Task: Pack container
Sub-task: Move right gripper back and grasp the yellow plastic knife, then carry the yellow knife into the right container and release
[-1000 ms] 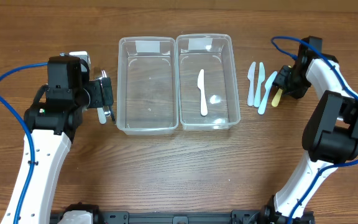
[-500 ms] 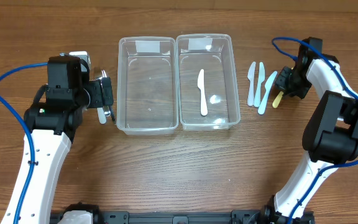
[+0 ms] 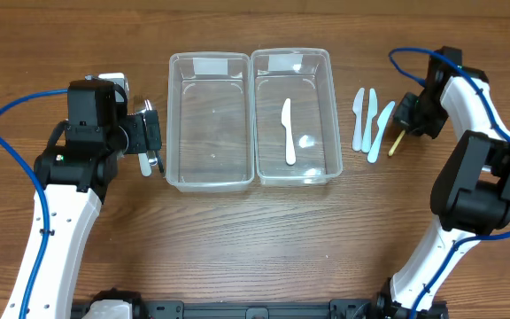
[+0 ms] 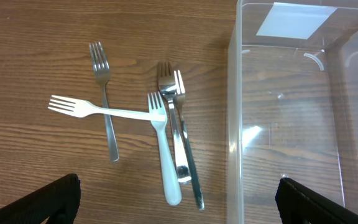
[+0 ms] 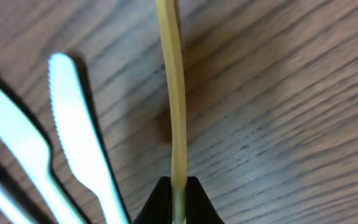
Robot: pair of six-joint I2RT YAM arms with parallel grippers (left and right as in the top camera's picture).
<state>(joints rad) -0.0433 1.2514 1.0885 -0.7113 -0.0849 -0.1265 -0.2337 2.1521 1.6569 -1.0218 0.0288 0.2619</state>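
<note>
Two clear plastic containers stand side by side: the left one (image 3: 209, 122) is empty, the right one (image 3: 295, 117) holds a white plastic knife (image 3: 288, 131). My right gripper (image 3: 407, 118) is shut on a yellow plastic utensil (image 5: 175, 93), held edge-on just above the wood, beside pale blue knives (image 3: 369, 120) that also show in the right wrist view (image 5: 82, 149). My left gripper (image 3: 151, 142) is open and empty over several forks (image 4: 166, 134), metal and white plastic, lying left of the left container's wall (image 4: 235, 124).
Blue cables run from both arms. The wooden table (image 3: 264, 239) stretches in front of the containers.
My right gripper has drawn slightly up and to the right with the yellow utensil, lifting it off the table. The left arm has not moved.
</note>
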